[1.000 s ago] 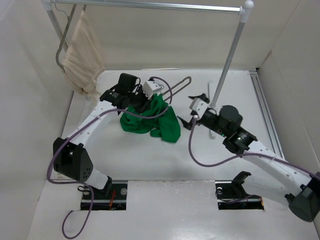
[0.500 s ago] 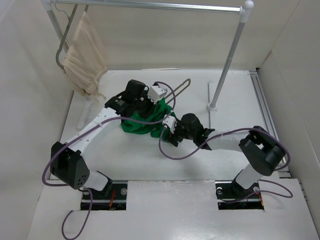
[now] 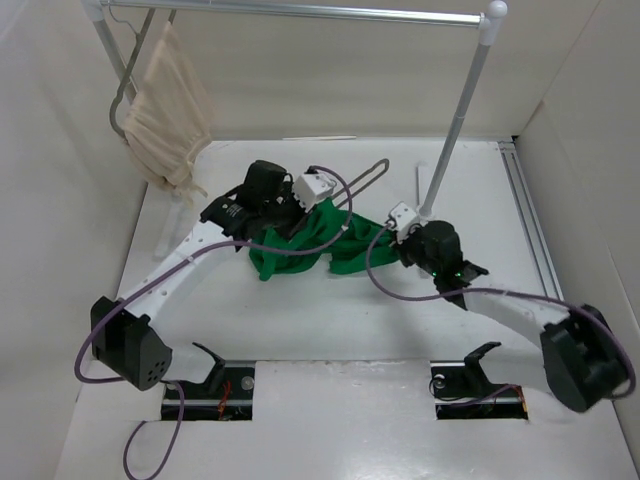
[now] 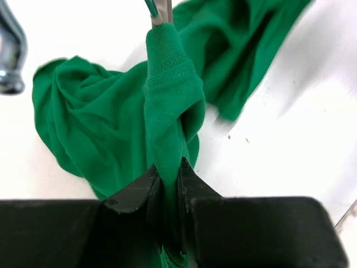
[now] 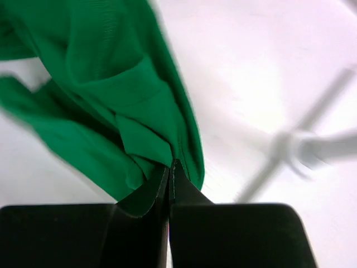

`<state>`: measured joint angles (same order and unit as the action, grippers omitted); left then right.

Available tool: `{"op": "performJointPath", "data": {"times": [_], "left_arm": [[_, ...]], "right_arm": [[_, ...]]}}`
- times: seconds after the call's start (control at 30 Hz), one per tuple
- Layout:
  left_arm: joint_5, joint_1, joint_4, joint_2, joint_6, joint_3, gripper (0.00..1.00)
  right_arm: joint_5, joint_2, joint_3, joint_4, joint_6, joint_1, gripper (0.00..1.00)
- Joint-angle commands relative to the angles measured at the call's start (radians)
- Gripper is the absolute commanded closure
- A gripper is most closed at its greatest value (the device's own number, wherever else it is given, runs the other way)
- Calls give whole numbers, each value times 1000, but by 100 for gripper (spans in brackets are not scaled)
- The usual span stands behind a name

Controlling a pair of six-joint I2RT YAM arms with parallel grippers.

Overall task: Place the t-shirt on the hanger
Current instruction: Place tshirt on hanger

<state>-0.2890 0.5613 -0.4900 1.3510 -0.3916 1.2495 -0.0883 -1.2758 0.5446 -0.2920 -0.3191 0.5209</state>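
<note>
1. The left gripper [image 4: 168, 167] is closed to a narrow slit, clamping a ribbed fold of the t-shirt [image 3: 345, 258].
2. The right gripper [image 5: 169, 166] is pinched tight on the opposite edge.
3. The t-shirt hangs bunched off the table [image 3: 300, 320] between both grippers.
4. The hanger [image 3: 380, 162] is held up with it at the left gripper (partly covered), near the rack post [image 3: 450, 140].

Left arm [image 3: 190, 255] extends diagonally from its base to the far left side of the t-shirt [image 3: 340, 255]. Left hand [image 4: 167, 167] is clamped on a raised fold of the t-shirt, fingers [image 4: 134, 190] nearly meeting. Right arm [image 3: 500, 300] lies low over the surface and reaches the t-shirt's right edge. Right hand [image 5: 170, 167] is pinched tight on the cloth edge.
</note>
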Motion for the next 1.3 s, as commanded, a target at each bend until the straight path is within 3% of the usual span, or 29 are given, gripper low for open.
{"op": "performJointPath", "data": {"times": [0.0, 0.07, 0.27, 0.53, 0.7, 0.9, 1.1, 1.27], "left_arm": [[-103, 5, -10, -75, -153, -11, 100], [-165, 5, -22, -136, -314, -62, 100], [-234, 5, -120, -219, -548, -144, 100], [-208, 34, -194, -219, -690, -171, 100], [-148, 60, -151, -247, -664, -229, 100], [-37, 80, -113, -133, -509, -217, 100], [-35, 80, -20, -124, -363, -193, 100], [86, 80, 34, -124, -363, -205, 100]], "right_arm": [[102, 165, -49, 112, 20, -50, 100], [139, 303, -86, 161, 20, -113, 100], [157, 567, -100, 298, -11, -280, 100], [102, 629, -9, 404, -83, -380, 100], [59, 653, 34, 430, -146, -401, 100], [-138, 716, 64, 430, -221, -401, 100], [-226, 728, 93, 504, -270, -401, 100], [-287, 710, 132, 536, -281, -401, 100]]}}
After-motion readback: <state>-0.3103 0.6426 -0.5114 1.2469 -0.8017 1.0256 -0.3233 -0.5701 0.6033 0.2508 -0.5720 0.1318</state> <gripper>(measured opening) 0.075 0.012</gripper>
